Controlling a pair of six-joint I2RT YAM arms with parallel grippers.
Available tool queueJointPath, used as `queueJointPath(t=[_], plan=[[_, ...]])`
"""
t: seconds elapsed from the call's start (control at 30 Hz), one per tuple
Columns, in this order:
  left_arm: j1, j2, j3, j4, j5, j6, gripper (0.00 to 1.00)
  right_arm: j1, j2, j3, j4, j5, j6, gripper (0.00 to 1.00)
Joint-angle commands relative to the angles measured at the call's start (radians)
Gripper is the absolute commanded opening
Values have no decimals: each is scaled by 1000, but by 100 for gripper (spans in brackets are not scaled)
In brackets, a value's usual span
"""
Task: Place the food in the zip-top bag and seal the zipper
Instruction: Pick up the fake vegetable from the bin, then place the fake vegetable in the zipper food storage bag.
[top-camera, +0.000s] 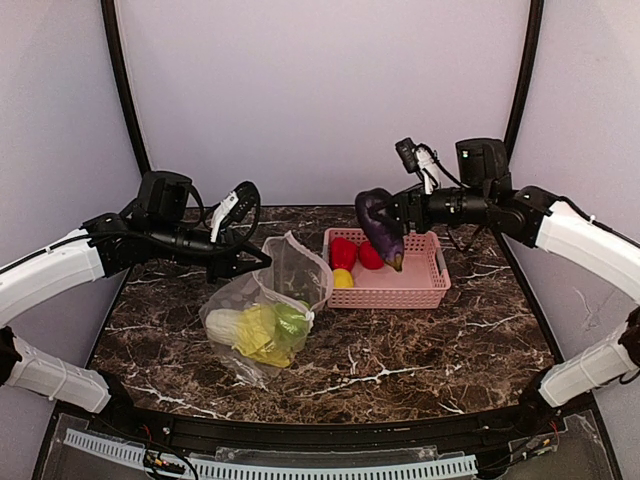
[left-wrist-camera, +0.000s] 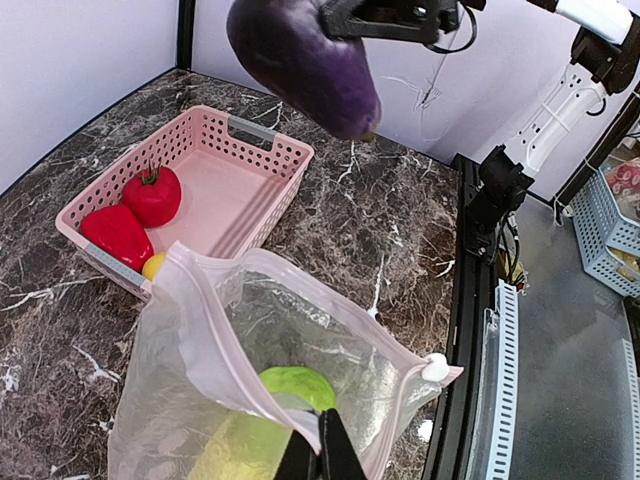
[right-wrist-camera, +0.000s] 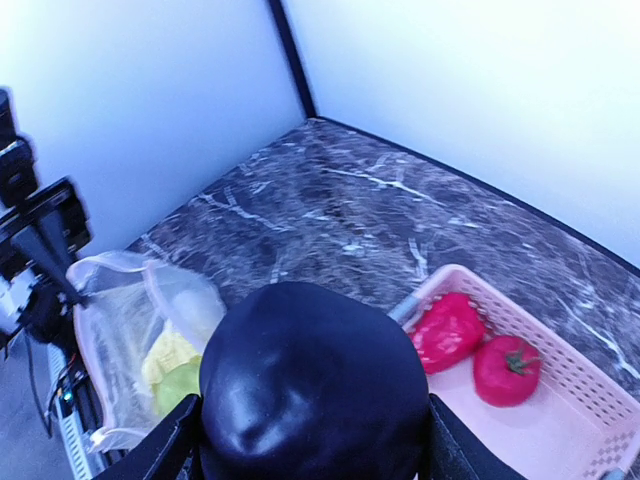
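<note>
The right claw clamps a purple eggplant above the pink basket. The left claw pinches the mouth of the zip-top bag at its 10 o'clock edge. The basket sits at the bag's 3 o'clock.

Dark purple eggplant; pink lattice basket; red pepper and tomato; yellow-green cabbage; brown table veined white.

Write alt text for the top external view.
The right gripper holds a purple eggplant over the pink basket, which contains a pepper, a tomato and a yellow piece. The left gripper pinches the bag at its rim; cabbage lies inside.
</note>
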Motion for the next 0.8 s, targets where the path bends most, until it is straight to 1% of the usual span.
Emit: queueJointPath(t=[0.0,0.13,0.33,0.47,0.6,0.77], plan=[[-6,-18,-8,7,23,-3,1,91,20,27,65,-129,-64,63],[-6,-19,-8,10,25,-4,1,172,68,68,54,-136,-96,62],[-7,-18,-7,10,31,-6,1,276,129,86,152,-126,-115,62],[-7,-20,-9,10,31,-5,1,304,188,148,121,-130,-137,61],[-6,-21,-10,10,30,-3,1,322,224,166,96,-146,-146,61],[-7,-19,-7,10,36,-4,1,332,279,179,65,-95,-142,61]])
